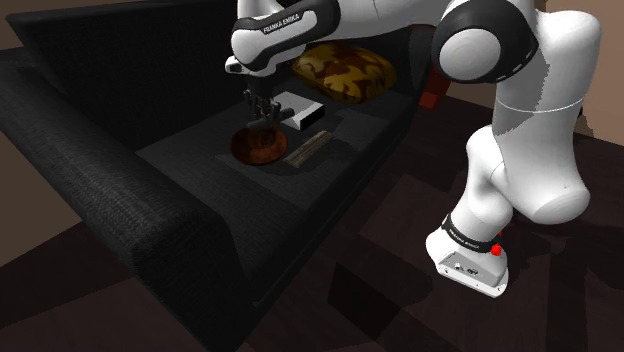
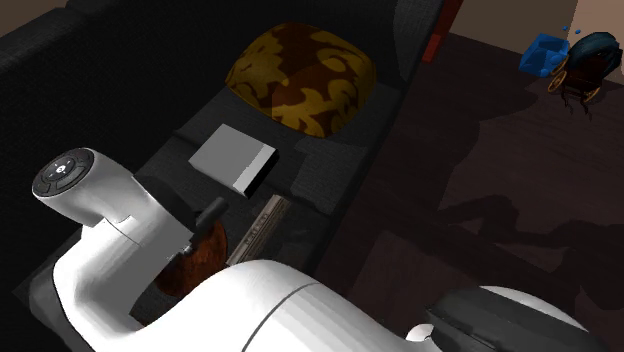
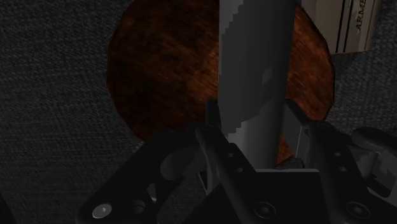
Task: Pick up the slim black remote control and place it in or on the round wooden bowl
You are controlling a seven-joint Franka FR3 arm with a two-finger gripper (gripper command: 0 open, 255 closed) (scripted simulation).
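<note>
The remote (image 3: pixel 254 76) is a slim, long bar that looks dark grey. It is clasped near one end between the tool's (image 3: pixel 256 130) fingers, above the bowl (image 3: pixel 159 70), and its length reaches across the bowl's opening. The bowl is round, reddish-brown wood with visible grain, and stands upright on the dark sofa (image 1: pixel 150 215) seat.
</note>
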